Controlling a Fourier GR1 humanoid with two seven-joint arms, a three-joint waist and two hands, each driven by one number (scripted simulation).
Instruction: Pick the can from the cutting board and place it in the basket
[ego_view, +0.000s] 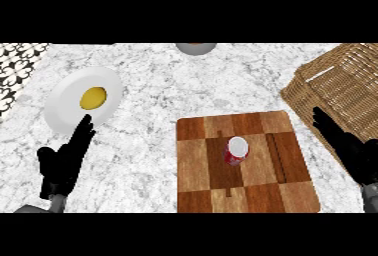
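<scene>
Small red can with a white top (237, 151) stands upright near the centre of the checkered brown wooden cutting board (258, 192), untouched by either hand. Woven tan wicker basket (341, 82) sits up and right of the board, just beside its far right corner. Right hand (353, 150), black, fingers straight and apart, lies right of the board over the basket's near edge. Left hand (65, 159), fingers straight, is well left of the board, fingertips overlapping the white round plate (70, 102) carrying a yellow round item (93, 98). Grey marble counter (155, 145) underneath.
</scene>
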